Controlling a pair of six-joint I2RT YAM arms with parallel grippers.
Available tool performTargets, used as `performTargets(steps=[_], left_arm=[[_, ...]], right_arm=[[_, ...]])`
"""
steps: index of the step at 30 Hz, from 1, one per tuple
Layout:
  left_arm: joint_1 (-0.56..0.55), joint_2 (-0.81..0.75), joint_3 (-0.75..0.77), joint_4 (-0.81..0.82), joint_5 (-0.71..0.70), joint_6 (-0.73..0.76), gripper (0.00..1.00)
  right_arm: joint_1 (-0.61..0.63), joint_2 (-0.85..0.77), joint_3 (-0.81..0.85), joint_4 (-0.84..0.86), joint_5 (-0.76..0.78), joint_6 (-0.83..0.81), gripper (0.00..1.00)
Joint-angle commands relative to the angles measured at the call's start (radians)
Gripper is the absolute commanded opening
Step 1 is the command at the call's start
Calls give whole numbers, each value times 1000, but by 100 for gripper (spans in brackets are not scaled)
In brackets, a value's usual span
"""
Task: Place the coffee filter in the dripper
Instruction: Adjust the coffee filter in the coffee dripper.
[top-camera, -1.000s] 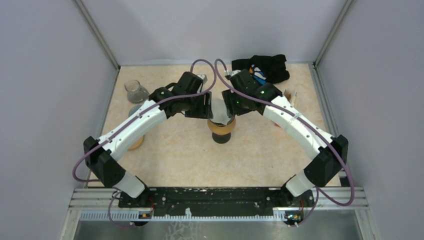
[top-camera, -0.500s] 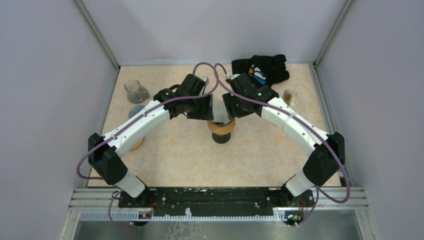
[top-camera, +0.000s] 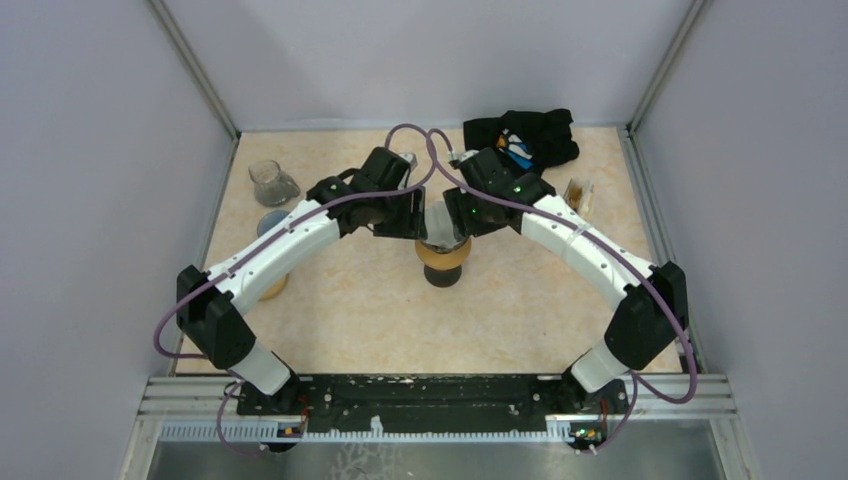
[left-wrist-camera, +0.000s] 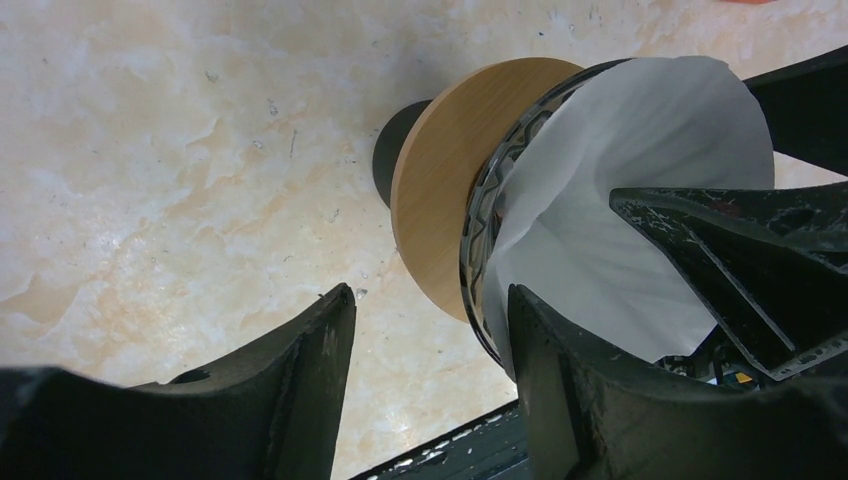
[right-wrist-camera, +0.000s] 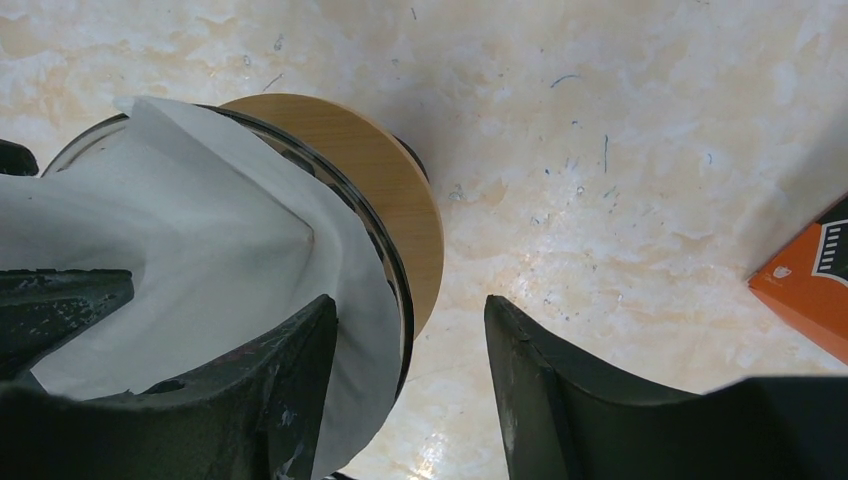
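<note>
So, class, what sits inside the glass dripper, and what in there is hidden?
A white paper filter lines the dripper, its edge above the rim. The left gripper and right gripper, jaws open, each reach one finger in. The paper hides the dripper's bottom.

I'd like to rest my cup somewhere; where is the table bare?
Barest: the beige tabletop between the wood-collared glass dripper and the near edge. Crowded: left hand and right hand at the dripper, glass flask back left, black cloth back right.
</note>
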Motion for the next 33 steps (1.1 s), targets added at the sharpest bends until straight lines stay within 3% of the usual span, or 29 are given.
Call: performTargets(steps=[1, 15, 33], left_arm=[[17, -15, -15, 25, 19, 10, 64], [44, -64, -24, 100, 88, -3, 67], [50, 47, 56, 95, 99, 32, 69]], right_arm=[[-10, -29, 15, 23, -3, -21, 57], [-12, -70, 64, 31, -54, -25, 63], [-13, -62, 47, 24, -183, -56, 68]])
